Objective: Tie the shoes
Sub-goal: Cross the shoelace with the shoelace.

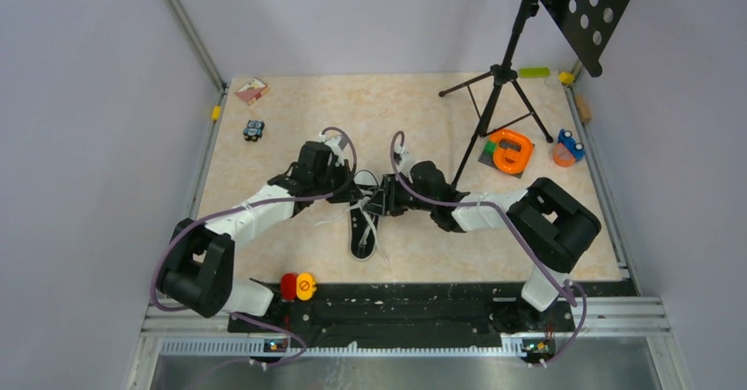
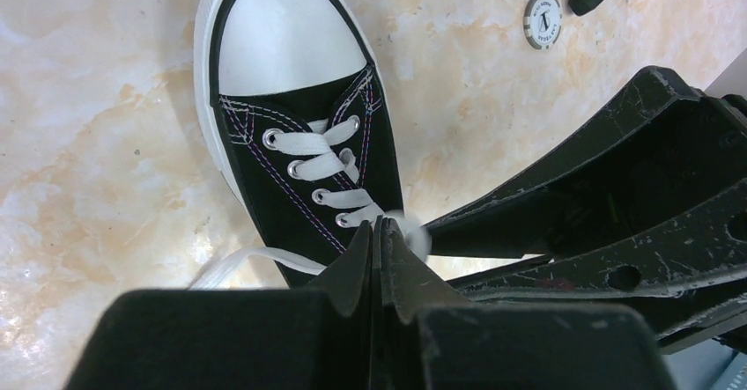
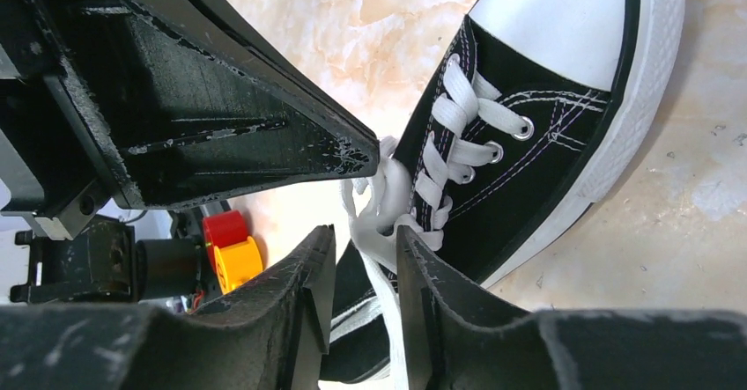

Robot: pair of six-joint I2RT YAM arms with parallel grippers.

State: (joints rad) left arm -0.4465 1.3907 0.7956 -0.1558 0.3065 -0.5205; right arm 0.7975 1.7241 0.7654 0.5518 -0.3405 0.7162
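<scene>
On the desk [image 1: 264, 117], midway across and close to the near edge, the sneaker [image 1: 364, 236] lies with both hands meeting over its laces [image 3: 388, 201]. From the left, the left hand [image 2: 379, 224] is fully closed, and a bit of white lace shows at its tips; whether it is pinched cannot be told. From the right, the right hand [image 3: 366, 236] stands partly open, with a loose lace strand running through the gap, unclamped.

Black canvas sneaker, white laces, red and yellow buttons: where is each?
Black canvas sneaker [image 2: 291, 47]: left wrist view, white toe cap.
White laces [image 3: 460, 99]: right wrist view, crossed lacing.
Red and yellow buttons [image 1: 298, 286]: top external view, where they meet.
</scene>
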